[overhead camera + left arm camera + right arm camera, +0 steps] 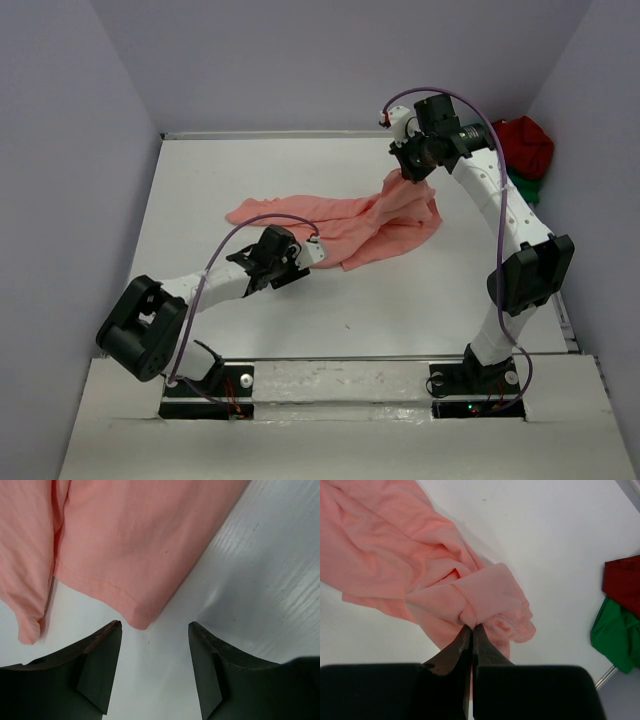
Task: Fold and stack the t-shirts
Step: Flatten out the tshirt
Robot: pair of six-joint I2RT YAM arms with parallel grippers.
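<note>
A white surface (400, 310) is enclosed on three sides by pale lilac walls (300, 60). A faint streaked grain is shown on it in the left wrist view, and a shiny strip (340, 380) is fixed along its near edge.

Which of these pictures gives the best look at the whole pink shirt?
The top external view: there the whole salmon-pink t-shirt stretches crumpled across the table. The left wrist view shows only a hemmed corner before the open left gripper; the right wrist view only a bunched part pinched by the right gripper.
</note>
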